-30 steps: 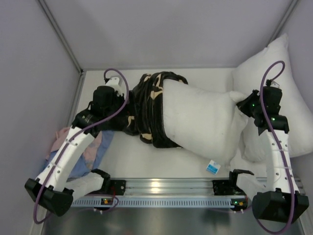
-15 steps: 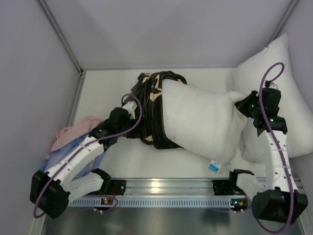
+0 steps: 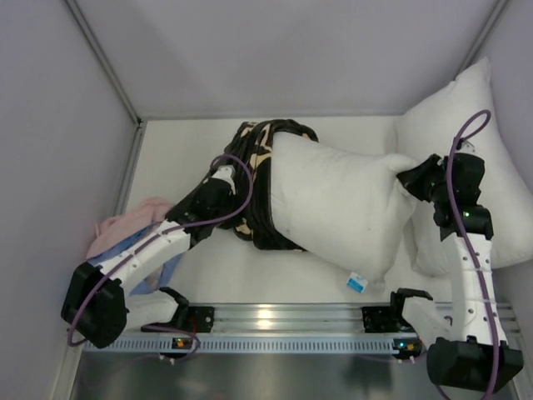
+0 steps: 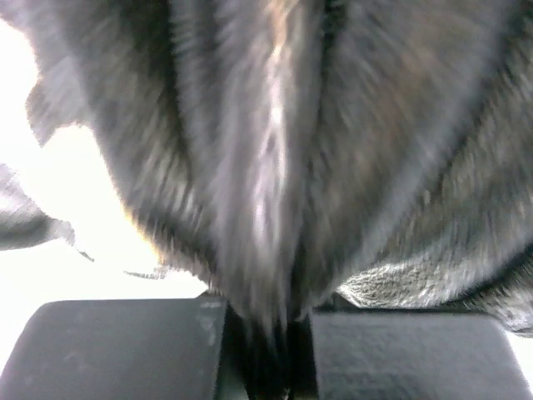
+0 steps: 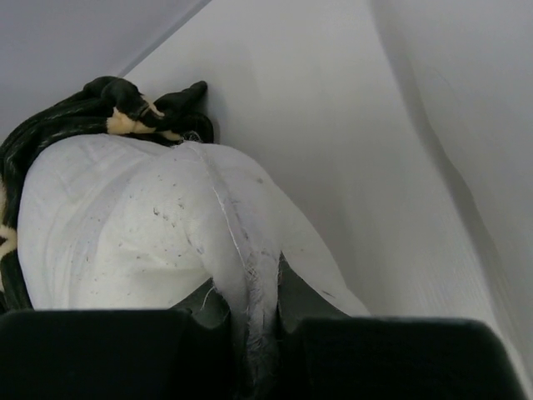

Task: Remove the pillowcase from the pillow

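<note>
Left gripper (image 4: 266,354) is pinching a blurry fold of the pillowcase (image 3: 254,162), seemingly near its left edge. Right gripper (image 5: 254,337) is clamping a corner of the pillow (image 3: 333,204). Pillowcase is sitting bunched over the pillow's left end, on the table (image 3: 241,271).

The pillowcase (image 4: 275,167) is matt, furry plush; the pillow (image 3: 333,200) is matt white cloth, faintly speckled.
</note>
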Robot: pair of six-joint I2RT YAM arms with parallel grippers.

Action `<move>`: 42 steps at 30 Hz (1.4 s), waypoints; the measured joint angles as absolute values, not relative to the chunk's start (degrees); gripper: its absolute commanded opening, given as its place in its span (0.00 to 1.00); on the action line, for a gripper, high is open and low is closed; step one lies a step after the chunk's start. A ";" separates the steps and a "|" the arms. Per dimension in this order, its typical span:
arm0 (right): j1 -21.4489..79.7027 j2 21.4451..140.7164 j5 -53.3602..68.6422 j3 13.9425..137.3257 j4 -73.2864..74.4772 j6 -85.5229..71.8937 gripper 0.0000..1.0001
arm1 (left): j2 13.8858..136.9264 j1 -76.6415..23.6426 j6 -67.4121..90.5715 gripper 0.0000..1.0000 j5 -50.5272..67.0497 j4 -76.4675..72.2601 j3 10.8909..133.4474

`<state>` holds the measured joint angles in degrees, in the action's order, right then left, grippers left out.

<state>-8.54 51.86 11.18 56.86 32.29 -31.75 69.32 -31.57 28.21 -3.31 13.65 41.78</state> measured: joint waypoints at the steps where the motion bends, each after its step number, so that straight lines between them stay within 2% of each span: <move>1: -8.54 51.83 11.38 57.12 32.60 -31.75 0.00 | 68.47 -31.64 28.14 0.00 -5.30 14.59 42.46; 7: -8.51 51.83 11.92 57.45 32.80 -31.73 0.00 | 56.75 -31.70 27.20 0.00 -16.58 26.04 50.26; 11: -8.54 52.27 12.78 57.45 33.52 -31.86 0.00 | 46.78 -31.97 24.88 0.00 -24.12 37.45 61.73; 19: -8.54 56.45 18.98 59.18 32.62 -33.91 0.00 | 33.95 -32.32 21.93 0.00 -29.41 53.43 79.94; 29: -10.74 59.42 19.94 61.93 32.62 -34.20 0.00 | 31.97 -32.36 20.36 0.00 -32.42 67.94 85.12; 42: -13.67 59.44 25.78 61.95 33.69 -34.70 0.00 | 29.45 -32.45 19.35 0.00 -35.66 77.01 91.18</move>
<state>-13.67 59.44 25.78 61.95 33.69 -34.70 29.45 -32.45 19.35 -35.66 77.01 91.18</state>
